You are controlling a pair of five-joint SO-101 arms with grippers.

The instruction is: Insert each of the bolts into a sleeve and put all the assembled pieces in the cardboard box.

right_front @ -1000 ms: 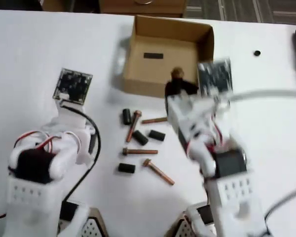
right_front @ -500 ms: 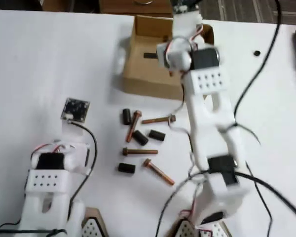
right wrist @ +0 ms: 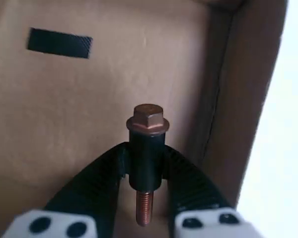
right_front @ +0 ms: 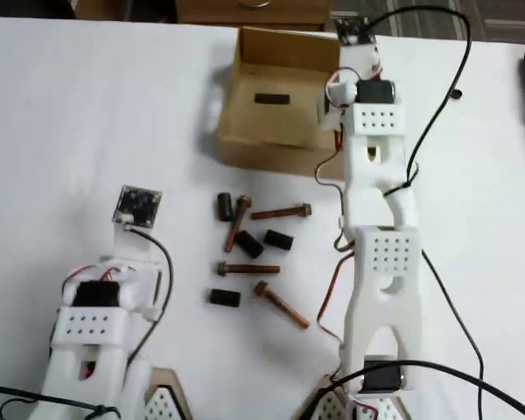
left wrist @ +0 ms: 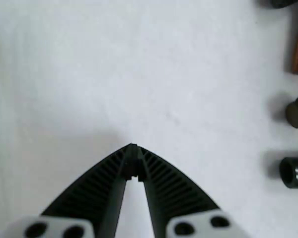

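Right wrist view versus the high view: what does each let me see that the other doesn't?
Up close in the right wrist view: the right claw is shut on an assembled piece, a copper bolt pushed through a black sleeve, with the hex head at one end and thread poking out the other.

From the high view: four loose bolts and four black sleeves lie on the white table, with the left arm beside them.

In both: the cardboard box and the black rectangle on its floor.
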